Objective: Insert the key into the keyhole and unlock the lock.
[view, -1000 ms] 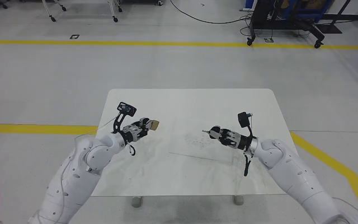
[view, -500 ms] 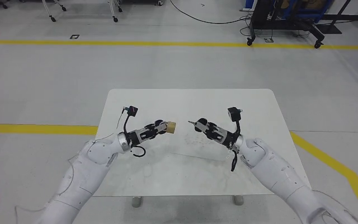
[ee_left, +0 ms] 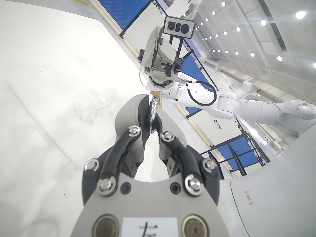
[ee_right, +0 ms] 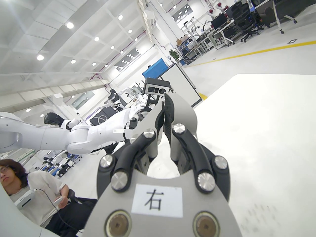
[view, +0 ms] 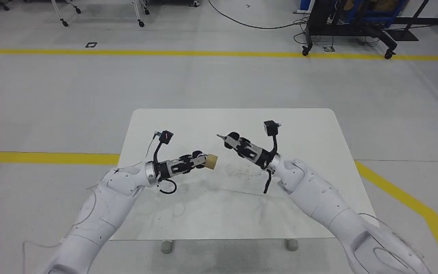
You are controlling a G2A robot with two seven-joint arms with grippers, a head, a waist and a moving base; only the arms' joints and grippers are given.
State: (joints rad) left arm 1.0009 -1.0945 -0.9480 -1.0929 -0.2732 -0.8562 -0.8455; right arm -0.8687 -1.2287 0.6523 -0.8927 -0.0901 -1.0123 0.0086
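Observation:
The brass padlock (view: 211,161) hangs above the middle of the white table (view: 301,130), with my left gripper (view: 200,160) shut on it. In the left wrist view the lock's silver shackle (ee_left: 152,110) is pinched between the pads and a bit of brass body (ee_left: 157,97) shows past them. My right gripper (view: 230,141) is shut on the small silver key (view: 220,137), whose tip points left, a little beyond and to the right of the lock. Key and lock are apart. In the right wrist view the right gripper (ee_right: 165,109) has its pads pressed together and the key is hidden.
The tabletop (ee_left: 49,57) carries faint scuff marks (view: 239,171) near its middle. Yellow floor lines (view: 205,53) run behind and beside the table. Wheeled racks (view: 349,27) stand far back on the floor.
Both arms have swung inward. The lock has moved right toward the table's middle. The key has moved left and farther back, ending close to the lock.

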